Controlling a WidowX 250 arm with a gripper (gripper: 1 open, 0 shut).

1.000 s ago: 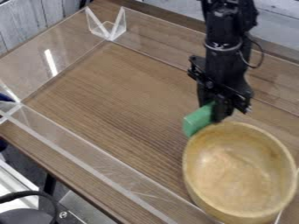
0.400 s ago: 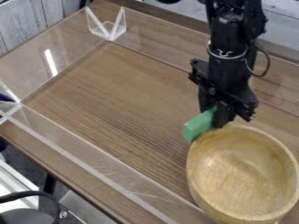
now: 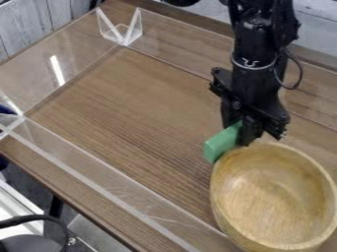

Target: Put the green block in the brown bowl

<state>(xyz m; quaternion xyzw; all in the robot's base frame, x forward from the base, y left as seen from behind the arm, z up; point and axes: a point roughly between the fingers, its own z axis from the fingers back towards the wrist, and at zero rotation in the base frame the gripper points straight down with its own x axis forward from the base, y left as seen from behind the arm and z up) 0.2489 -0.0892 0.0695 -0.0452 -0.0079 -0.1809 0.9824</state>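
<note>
Green block, gripped, beside bowl rim.
Jaws [image 3: 241, 125] closed on green block [image 3: 222, 144]; brown bowl [image 3: 273, 150] adjoining, nearer camera.

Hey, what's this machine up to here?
A black robot arm is holding a small green block in its gripper, right by the rim of a big brown bowl on the wooden table. The job is to put the block in the bowl. It isn't in yet: the block is at the bowl's edge, and the inside of the bowl looks bare.
</note>
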